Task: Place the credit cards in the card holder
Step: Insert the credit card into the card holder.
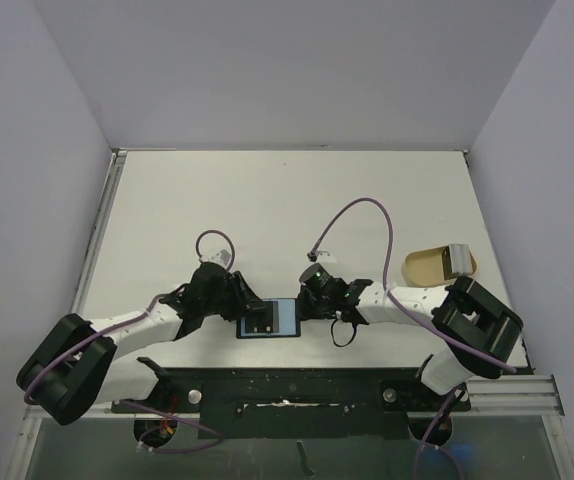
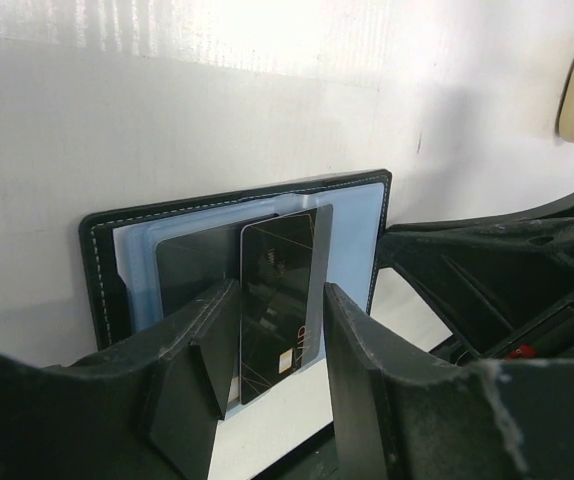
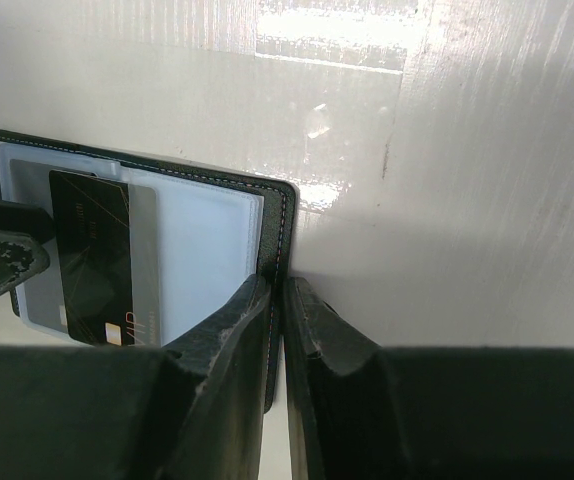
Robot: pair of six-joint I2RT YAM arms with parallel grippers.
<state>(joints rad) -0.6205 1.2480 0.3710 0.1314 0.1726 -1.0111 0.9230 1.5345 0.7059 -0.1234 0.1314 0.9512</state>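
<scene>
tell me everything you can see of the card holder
The card holder lies open and flat on the white table. It is black and leather-like, with pale stitching round the edge and pale blue clear sleeves inside. A dark card sits partly in a sleeve, its end sticking out. The right gripper is shut on one edge; the left gripper stands open around the card's free end.
</scene>
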